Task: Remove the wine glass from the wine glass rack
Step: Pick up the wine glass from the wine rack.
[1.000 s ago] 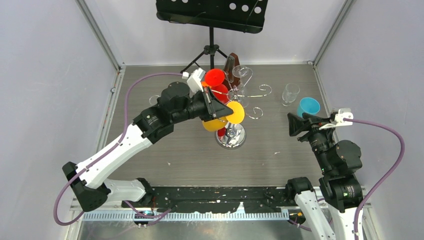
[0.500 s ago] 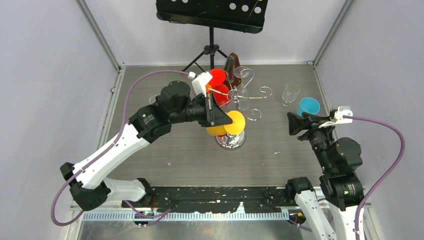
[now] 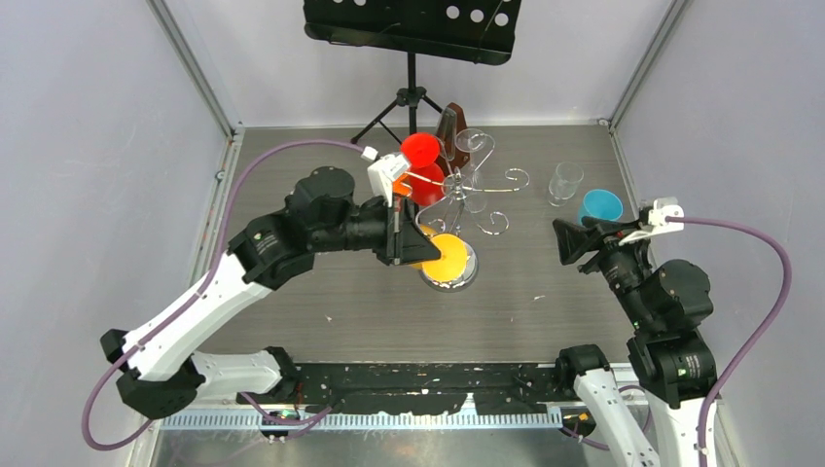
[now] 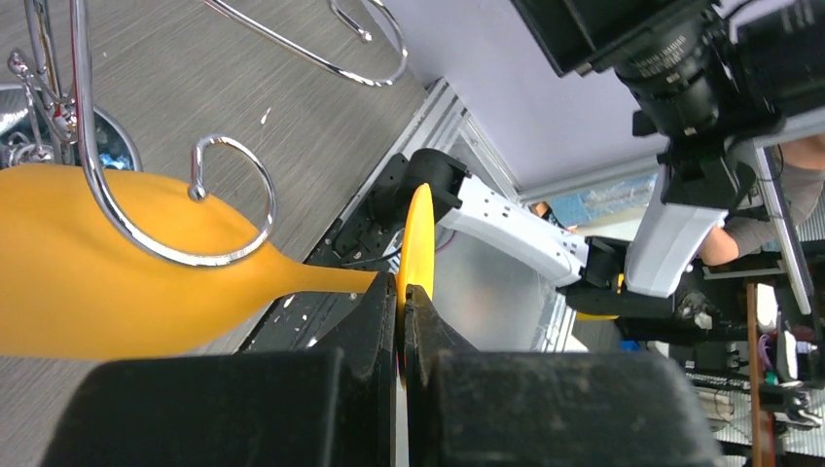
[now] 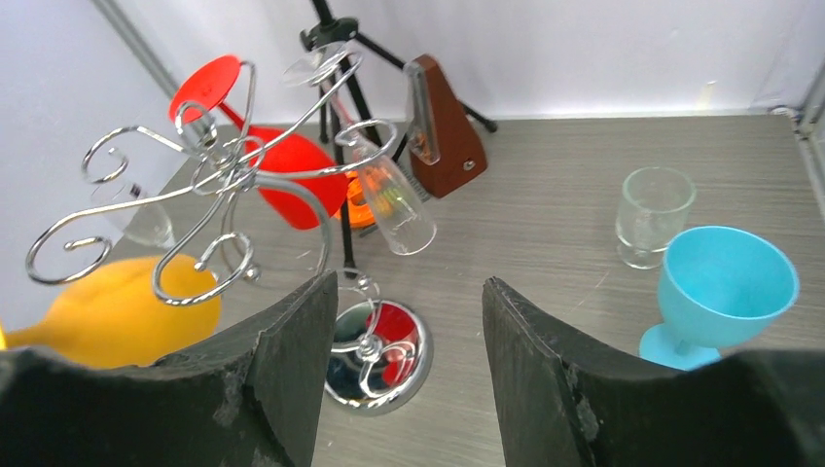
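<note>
The wine glass rack (image 3: 506, 180) is a chrome wire tree with scroll arms, standing mid-table on a round mirror base (image 5: 375, 355). A red wine glass (image 3: 424, 180) and a clear one (image 5: 394, 204) hang from its arms. My left gripper (image 3: 404, 235) is shut on the thin foot disc (image 4: 418, 238) of a yellow wine glass (image 3: 448, 259), held sideways high over the base. In the left wrist view its bowl (image 4: 78, 272) lies behind a scroll arm (image 4: 209, 258), with the stem outside the curl. My right gripper (image 3: 569, 241) is open and empty, to the right of the rack.
A black music stand (image 3: 411, 24) on a tripod stands behind the rack, with a brown metronome (image 3: 449, 122) beside it. A clear tumbler (image 3: 564, 182) and a blue goblet (image 3: 600, 207) sit on the table at the right, close to my right gripper.
My left gripper has carried the yellow glass toward the near side, away from the rack's upper arms. The right arm has hardly moved.
</note>
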